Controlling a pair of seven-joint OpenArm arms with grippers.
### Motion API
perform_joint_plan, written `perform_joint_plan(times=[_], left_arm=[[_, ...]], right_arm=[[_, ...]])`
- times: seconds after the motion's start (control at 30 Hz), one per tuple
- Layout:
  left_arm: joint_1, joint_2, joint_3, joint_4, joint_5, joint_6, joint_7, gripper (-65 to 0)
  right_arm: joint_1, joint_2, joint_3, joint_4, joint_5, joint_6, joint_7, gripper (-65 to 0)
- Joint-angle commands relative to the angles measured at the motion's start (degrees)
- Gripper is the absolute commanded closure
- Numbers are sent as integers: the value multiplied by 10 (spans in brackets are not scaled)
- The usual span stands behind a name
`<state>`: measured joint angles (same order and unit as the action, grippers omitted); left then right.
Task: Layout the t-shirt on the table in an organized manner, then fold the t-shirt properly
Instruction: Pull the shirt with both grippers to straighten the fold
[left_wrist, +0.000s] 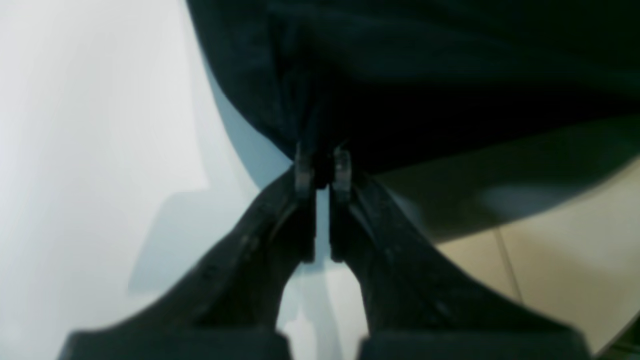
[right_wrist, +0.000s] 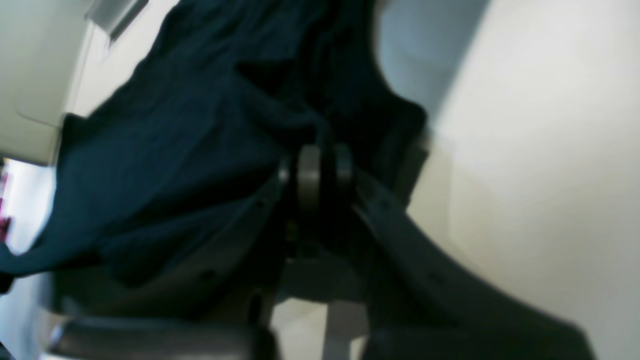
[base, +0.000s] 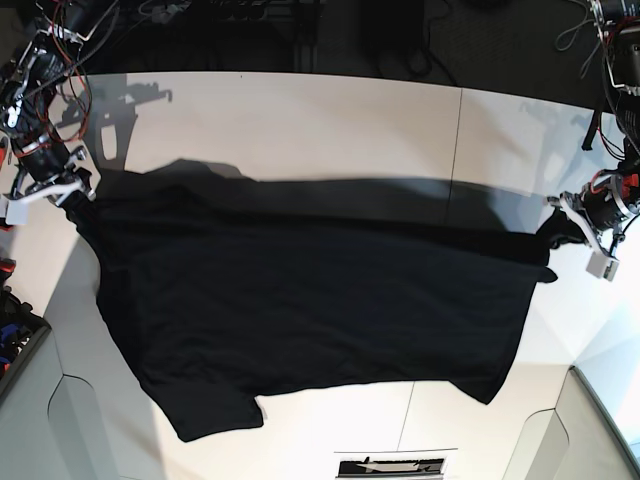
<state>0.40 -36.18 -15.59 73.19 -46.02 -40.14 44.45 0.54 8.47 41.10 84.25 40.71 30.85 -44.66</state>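
The black t-shirt (base: 300, 300) hangs stretched wide between my two grippers above the white table (base: 300, 130), its lower hem and a sleeve drooping toward the front edge. On the right of the base view, my left gripper (base: 562, 226) is shut on one end of the cloth. The left wrist view shows its fingertips (left_wrist: 302, 172) pinching a gathered fold of the t-shirt (left_wrist: 400, 75). On the left, my right gripper (base: 75, 195) is shut on the other end. Its pads (right_wrist: 307, 175) clamp bunched t-shirt (right_wrist: 175, 150) in the right wrist view.
A thin dark seam (base: 459, 150) crosses the table right of centre. Cables and dark equipment (base: 250, 30) line the far edge. A bin with coloured items (base: 15, 340) sits at the left edge. Part of the table top looks beige in the left wrist view.
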Motion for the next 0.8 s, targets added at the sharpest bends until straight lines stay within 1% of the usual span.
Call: perform_joint_plan(times=[0.0,0.1,0.17,0.3,0.4,0.5,0.63,0.77], left_arm=[[1,-17,-5,20,-5,1,-8,0],[35,-18,-5,47,-5,1,-4,0],[60,-18,-6,64,-5,1,10,0],[119,-18,-14,98,-7,1,21,0],[167,-17,-36,126,-11,1,21,0],[207,-17,-73,153,-21,1,21,0],[230,-14,-124,171,-31,1,21,0],[229,-14,-129,172,-32,1,19,0]], right_arm=[[-5,12,2,22,9,3,10,0],[-39,18,2,52,12,3,6,0],[-64,25,2,69,21,3,-4,0],[-118,37,10,99,35,3,-5,0],[-156,38,21,123,42,3,-9,0],[-189,39,37,141,46,3,-8,0],[-207,39,64,150,48,3,-8,0],[-204,39,69,150,48,3,-5,0]])
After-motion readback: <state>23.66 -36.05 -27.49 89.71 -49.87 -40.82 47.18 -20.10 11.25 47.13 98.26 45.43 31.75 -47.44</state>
